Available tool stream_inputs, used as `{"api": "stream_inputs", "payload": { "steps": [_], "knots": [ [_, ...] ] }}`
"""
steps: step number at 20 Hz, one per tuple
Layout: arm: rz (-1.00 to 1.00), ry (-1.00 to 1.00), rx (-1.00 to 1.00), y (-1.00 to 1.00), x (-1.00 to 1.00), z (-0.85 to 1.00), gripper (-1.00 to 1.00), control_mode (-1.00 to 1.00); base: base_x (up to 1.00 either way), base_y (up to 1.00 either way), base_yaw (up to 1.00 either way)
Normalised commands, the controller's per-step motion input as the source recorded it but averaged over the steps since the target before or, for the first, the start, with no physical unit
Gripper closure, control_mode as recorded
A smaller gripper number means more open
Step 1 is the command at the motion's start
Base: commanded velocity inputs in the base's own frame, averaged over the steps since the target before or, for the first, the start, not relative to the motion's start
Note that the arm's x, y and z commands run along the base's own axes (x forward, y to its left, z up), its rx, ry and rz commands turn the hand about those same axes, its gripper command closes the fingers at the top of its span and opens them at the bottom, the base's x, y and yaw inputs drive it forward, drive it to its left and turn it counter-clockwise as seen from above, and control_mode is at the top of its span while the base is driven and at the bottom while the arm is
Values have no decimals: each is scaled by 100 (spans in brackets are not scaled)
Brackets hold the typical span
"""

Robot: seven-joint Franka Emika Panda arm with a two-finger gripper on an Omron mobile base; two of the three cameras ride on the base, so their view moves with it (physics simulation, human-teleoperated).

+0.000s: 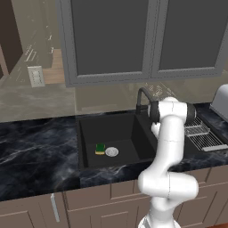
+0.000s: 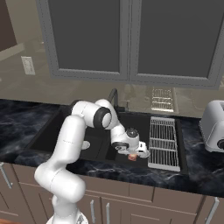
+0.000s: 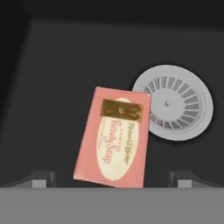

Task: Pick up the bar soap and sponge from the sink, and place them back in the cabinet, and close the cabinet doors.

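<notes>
Hand view: flat orange-pink rectangular bar soap (image 3: pixel 113 137) lies directly below, between the fingertips.
Long axis: slightly tilted, corner overlapping round silver drain (image 3: pixel 174 102).
Gripper (image 3: pixel 112 178): wide open, empty.

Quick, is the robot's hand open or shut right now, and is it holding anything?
Hand: open, holding nothing; its fingertips sit wide apart on either side of the bar soap lying in the sink.

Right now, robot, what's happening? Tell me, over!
Gripper open, over the bar soap. Soap flat in the sink, overlapping the drain. Sponge waits in other basin. Nothing blocking.
</notes>
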Motion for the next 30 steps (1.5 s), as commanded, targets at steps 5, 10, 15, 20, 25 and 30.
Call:
{"api": "stream_inputs", "payload": {
  "steps": [5,10,15,20,25,30],
  "knots": [
    [0,0,0,0,8,-9,-100,-100,0,0,0],
    [0,0,0,0,11,-9,-100,-100,0,0,0],
    [0,0,0,0,15,-9,-100,-100,0,0,0],
    [0,0,0,0,13,-10,-100,-100,0,0,0],
    [0,1,0,0,13,-13,-100,-100,0,0,0],
    [0,5,0,0,2,-14,-100,-100,0,0,0]
  ]
}}
